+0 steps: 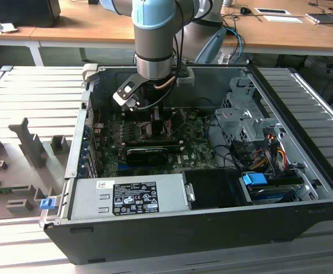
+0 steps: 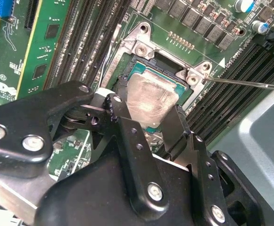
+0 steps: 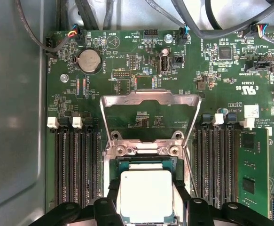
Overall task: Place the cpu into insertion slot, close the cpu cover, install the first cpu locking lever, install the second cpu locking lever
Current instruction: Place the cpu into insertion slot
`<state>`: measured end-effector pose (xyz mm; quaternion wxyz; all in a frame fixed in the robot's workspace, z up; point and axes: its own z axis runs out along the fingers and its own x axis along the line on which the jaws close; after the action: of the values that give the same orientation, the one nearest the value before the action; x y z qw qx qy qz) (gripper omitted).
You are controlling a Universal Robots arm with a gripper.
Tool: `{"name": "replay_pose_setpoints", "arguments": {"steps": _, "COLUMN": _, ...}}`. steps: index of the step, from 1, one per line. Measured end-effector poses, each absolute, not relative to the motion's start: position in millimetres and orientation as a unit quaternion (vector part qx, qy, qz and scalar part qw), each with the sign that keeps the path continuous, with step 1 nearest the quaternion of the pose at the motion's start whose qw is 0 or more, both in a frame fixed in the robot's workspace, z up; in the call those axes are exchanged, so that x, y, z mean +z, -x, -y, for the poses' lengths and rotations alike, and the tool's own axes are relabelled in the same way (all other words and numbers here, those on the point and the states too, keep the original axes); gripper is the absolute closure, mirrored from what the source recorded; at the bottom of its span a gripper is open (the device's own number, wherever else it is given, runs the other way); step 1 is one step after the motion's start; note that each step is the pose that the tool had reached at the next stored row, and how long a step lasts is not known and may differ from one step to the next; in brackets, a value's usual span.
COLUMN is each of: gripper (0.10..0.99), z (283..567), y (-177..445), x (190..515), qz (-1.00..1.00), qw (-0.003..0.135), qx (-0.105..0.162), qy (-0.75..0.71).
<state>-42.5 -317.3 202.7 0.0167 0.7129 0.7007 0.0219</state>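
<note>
First, in the exterior view, a black open-topped computer case [image 1: 183,234] lies on a grey ribbed table [image 1: 35,97]. Inside the case is a green motherboard [image 1: 195,151], and a light blue and silver robot arm [image 1: 155,34] reaches down into it; where the arm meets the board is hard to make out. In the first wrist view, the small flat square cpu [image 3: 146,197] with a pale grey metallic top sits over the socket between rows of black memory slots [image 3: 75,165]. The thin silvery frame-shaped cpu cover [image 3: 151,98] stands raised behind it, not closed. The black gripper [image 3: 147,190] is partly open, and its fingers [image 3: 112,202] press against two opposite edges of the cpu, holding it. In the second wrist view, the fingers hide the chip's near edges, so whether it is fully seated cannot be told. A thin wire locking lever [image 2: 249,84] sticks out beside the socket, unlatched.
</note>
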Motion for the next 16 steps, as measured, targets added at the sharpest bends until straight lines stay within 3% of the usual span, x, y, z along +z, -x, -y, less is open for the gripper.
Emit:
{"name": "replay_pose_setpoints", "arguments": {"steps": 8, "gripper": 0.545, "z": 318.2, "y": 41.7, "x": 201.4, "qz": -0.698, "qw": 0.016, "qx": 0.021, "qy": -0.715}}
{"name": "replay_pose_setpoints", "arguments": {"steps": 9, "gripper": 0.482, "z": 318.2, "y": 41.7, "x": 201.4, "qz": -0.698, "qw": 0.016, "qx": 0.021, "qy": -0.715}}
{"name": "replay_pose_setpoints", "arguments": {"steps": 16, "gripper": 0.482, "z": 318.0, "y": 41.7, "x": 205.4, "qz": -0.698, "qw": 0.016, "qx": 0.022, "qy": -0.715}}
